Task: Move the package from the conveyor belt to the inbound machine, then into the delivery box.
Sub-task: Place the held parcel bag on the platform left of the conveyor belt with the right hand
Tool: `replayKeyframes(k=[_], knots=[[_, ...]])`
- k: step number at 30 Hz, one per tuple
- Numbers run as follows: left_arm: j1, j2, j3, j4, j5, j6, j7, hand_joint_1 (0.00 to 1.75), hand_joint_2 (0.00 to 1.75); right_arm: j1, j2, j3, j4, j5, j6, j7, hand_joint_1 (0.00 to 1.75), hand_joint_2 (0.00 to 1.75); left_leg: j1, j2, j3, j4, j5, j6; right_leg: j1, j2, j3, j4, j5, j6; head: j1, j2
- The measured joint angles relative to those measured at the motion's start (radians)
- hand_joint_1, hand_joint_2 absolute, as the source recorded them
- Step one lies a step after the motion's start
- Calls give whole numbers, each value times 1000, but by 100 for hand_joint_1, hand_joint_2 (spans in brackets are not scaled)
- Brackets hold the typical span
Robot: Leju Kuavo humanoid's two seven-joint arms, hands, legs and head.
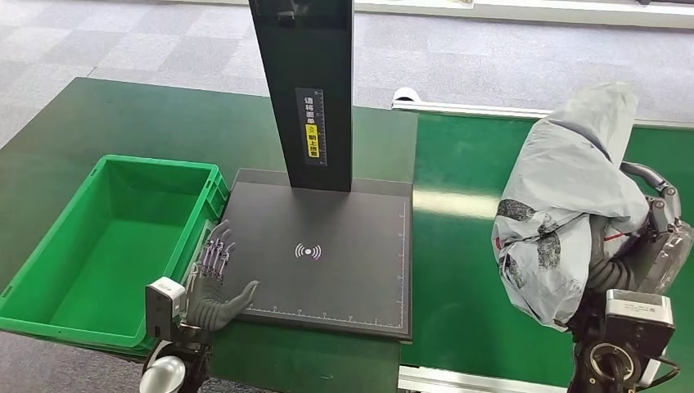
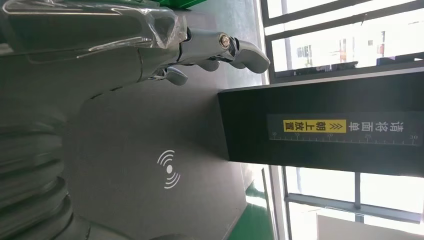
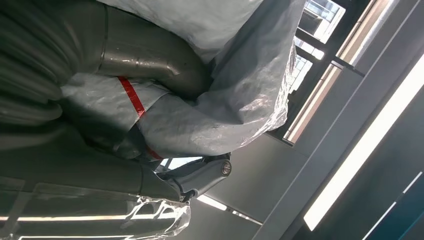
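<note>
While the right hand [image 1: 630, 262] has its fingers [image 3: 150, 55] wrapped around the grey package [image 1: 565, 213], carry it level toward the inbound machine [image 1: 327, 254] beside the left hand's [image 1: 214, 282] spread, empty fingers [image 1: 217, 250].

Left robot hand [image 1: 214, 282] spread flat, fingers apart; right robot hand [image 1: 646, 246] clenched.

Right hand [image 1: 634, 246] holds package [image 1: 565, 213] (grey) above conveyor belt [image 1: 458, 270].

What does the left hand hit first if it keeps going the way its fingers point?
Likely the black upright column. The left hand hovers open at the scanner plate's near-left corner, fingers aimed that way; depth is unclear.
</note>
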Motion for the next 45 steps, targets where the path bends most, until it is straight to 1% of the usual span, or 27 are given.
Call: replayKeyframes(k=[11,14,15,17,19,21,22,24,26,28,31,35,45], knots=[[-1,-3,3,-1,2,2,0,0,175,5,7,5,-15,1,2,0,175,175,0,0,0,0,0,0,0,0,0,0,0,0,0,0],[-2,-5,10,-3,36,34,-18,0,175,-3,7,32,-3,46,45,7,175,175,0,2,-1,-1,0,0,0,1,0,0,0,0,0,0],[-3,-5,14,-6,54,48,-25,0,175,-14,6,60,16,92,61,14,175,175,0,3,-1,-1,0,0,0,3,1,0,0,-1,0,0],[-9,-4,19,-10,77,62,-29,0,175,-51,3,147,92,227,61,41,175,175,0,6,0,-1,0,0,0,6,1,0,1,-1,0,0],[-15,-3,21,-12,86,65,-30,0,175,-100,-4,262,205,381,59,84,175,175,1,6,1,-1,0,-1,1,7,1,0,1,-2,0,0],[-18,0,21,-13,91,65,-31,0,175,-153,-12,387,343,487,89,128,175,175,1,5,2,-1,1,-1,1,5,1,0,1,-2,0,0],[-19,1,21,-13,93,65,-31,0,175,-179,-15,444,417,508,113,143,175,175,1,4,2,-1,2,-1,2,4,1,0,2,-2,0,0],[-20,5,21,-13,100,66,-33,0,175,-221,-19,542,564,506,157,154,175,175,2,0,1,-1,2,-1,2,1,1,1,2,-2,0,0],[-20,8,21,-12,105,71,-36,0,175,-253,-18,616,694,487,179,148,175,175,2,-1,0,-1,2,-1,2,-1,1,1,1,-2,0,0],[-19,10,21,-12,110,80,-40,0,175,-283,-15,675,799,478,179,144,175,175,1,-1,0,-1,2,-1,2,-1,1,0,1,-2,0,0],[-19,13,20,-9,113,86,-44,0,175,-337,-5,735,908,474,173,144,175,175,1,2,2,-1,1,-1,1,2,1,0,1,-2,0,0],[-19,15,20,-2,114,94,-46,0,175,-391,6,775,990,466,173,141,175,175,1,5,7,-1,0,-1,1,5,5,0,1,-2,0,0],[-19,16,20,4,114,96,-47,0,175,-428,18,803,1055,454,174,130,175,175,2,8,15,-1,1,-1,2,8,11,0,3,-3,0,0]])
